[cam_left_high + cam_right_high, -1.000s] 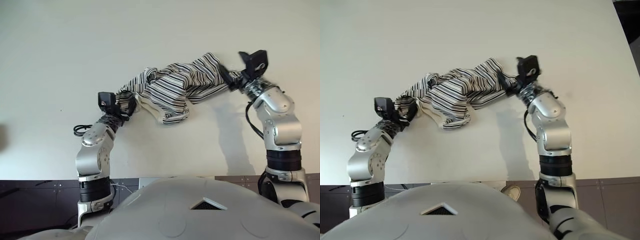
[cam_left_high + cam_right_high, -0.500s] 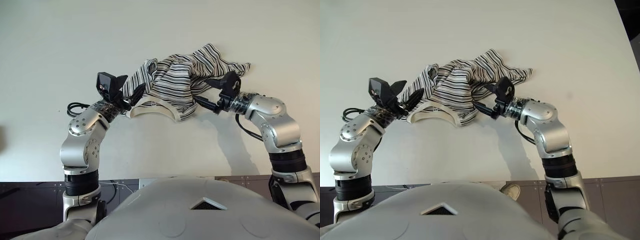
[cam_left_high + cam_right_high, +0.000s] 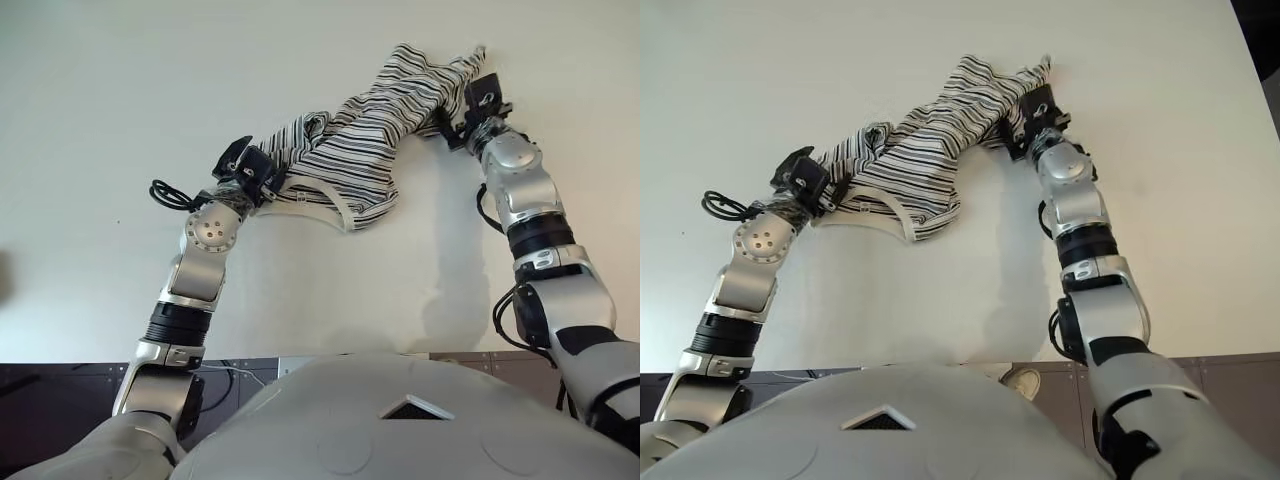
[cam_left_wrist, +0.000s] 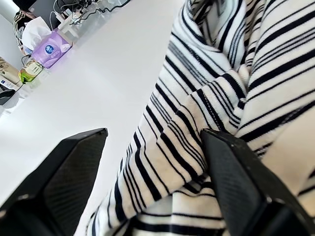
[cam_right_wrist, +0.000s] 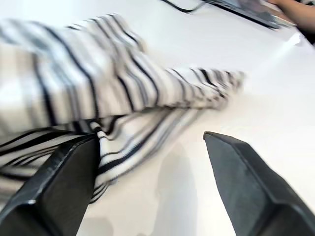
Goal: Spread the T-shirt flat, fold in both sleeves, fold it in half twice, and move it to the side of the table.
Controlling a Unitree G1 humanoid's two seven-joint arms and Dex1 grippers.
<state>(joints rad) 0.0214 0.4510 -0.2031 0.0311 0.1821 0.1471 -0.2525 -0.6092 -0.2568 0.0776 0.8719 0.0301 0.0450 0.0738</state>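
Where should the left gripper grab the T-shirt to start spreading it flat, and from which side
Probably the T-shirt at its left end, beside the white neckband. Come in low from the robot's left: the cloth is bunched into a ridge running diagonally away, that end lies loose on the table, and the open left gripper sits there.

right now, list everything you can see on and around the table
T-shirt: one, black-and-white striped, bunched on the table between the grippers
table: one, white, under the shirt
tissue pack: one, purple, by the table's edge, in the left wrist view
cables: a few, dark, along that same edge
left gripper: one, black, open, a shirt fold between its fingers
right gripper: one, black, open, at the shirt's far right end
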